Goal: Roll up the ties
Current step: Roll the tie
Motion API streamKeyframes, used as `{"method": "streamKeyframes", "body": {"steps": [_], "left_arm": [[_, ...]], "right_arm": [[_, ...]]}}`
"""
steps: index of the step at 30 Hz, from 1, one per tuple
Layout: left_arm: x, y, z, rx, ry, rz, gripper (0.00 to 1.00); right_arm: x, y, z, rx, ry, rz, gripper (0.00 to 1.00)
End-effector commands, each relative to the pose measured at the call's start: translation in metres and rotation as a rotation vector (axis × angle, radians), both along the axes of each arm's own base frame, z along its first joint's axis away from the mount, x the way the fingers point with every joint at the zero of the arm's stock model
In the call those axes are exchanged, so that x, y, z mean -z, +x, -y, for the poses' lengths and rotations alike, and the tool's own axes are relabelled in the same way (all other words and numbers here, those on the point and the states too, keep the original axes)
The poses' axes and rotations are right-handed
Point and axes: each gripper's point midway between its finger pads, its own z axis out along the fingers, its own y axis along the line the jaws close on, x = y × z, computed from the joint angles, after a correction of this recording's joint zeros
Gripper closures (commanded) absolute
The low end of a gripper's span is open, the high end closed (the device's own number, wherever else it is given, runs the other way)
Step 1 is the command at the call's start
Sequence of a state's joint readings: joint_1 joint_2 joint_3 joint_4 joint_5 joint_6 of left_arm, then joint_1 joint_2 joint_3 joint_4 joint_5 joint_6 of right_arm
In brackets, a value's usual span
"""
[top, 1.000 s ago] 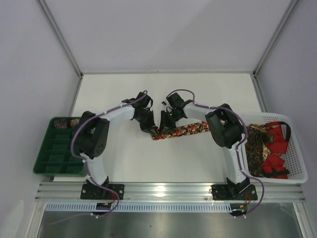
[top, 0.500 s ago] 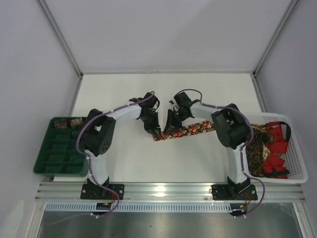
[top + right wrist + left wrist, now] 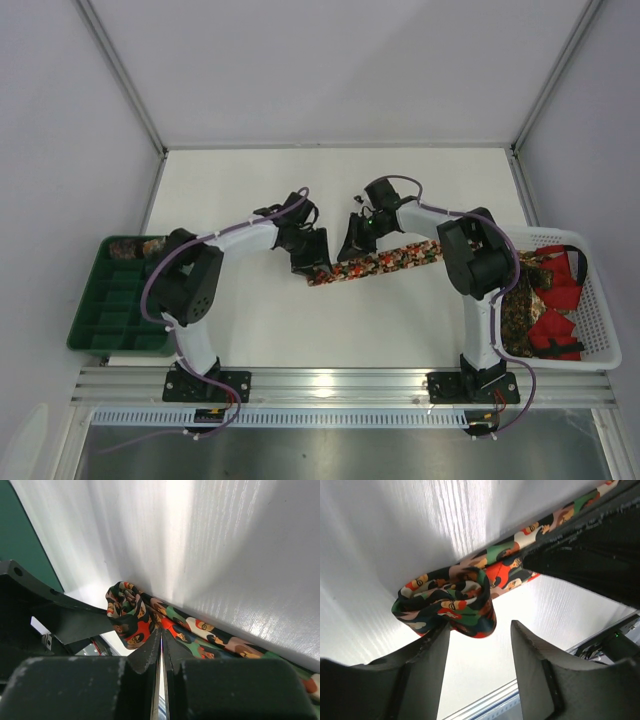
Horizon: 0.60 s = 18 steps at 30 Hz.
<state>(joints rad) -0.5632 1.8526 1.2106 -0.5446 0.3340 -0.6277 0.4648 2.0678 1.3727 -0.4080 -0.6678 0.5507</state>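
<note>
The right arm has swung toward the far right, uncovering more of the tie [image 3: 385, 262]. The tie lies across mid-table with a small coil [image 3: 447, 605] at its left end, so rolling has barely begun. The left gripper [image 3: 481, 630] has its fingers apart, with the coil at their tips. The right gripper [image 3: 161, 635] has its fingers together, tips on the fabric beside the coil (in the rolling path). The green tray [image 3: 120, 310] is at the left and the basket [image 3: 598, 300] at the right.
</note>
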Motion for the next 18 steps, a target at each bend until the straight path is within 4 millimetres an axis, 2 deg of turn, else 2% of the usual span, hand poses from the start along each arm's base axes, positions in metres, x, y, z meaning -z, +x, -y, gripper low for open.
{"method": "streamKeyframes", "body": {"steps": [1, 11, 18], "left_arm": [[-0.018, 0.003, 0.002, 0.013, -0.038, 0.090, 0.42], [-0.036, 0.001, 0.007, 0.033, -0.127, 0.170, 0.40], [-0.046, 0.005, 0.009, 0.033, -0.149, 0.227, 0.44]], "right_arm": [[-0.033, 0.007, -0.010, -0.014, 0.074, 0.054, 0.92], [-0.045, 0.008, -0.019, -0.022, 0.130, 0.039, 0.92], [-0.044, 0.007, -0.017, -0.027, 0.112, 0.041, 0.92]]}}
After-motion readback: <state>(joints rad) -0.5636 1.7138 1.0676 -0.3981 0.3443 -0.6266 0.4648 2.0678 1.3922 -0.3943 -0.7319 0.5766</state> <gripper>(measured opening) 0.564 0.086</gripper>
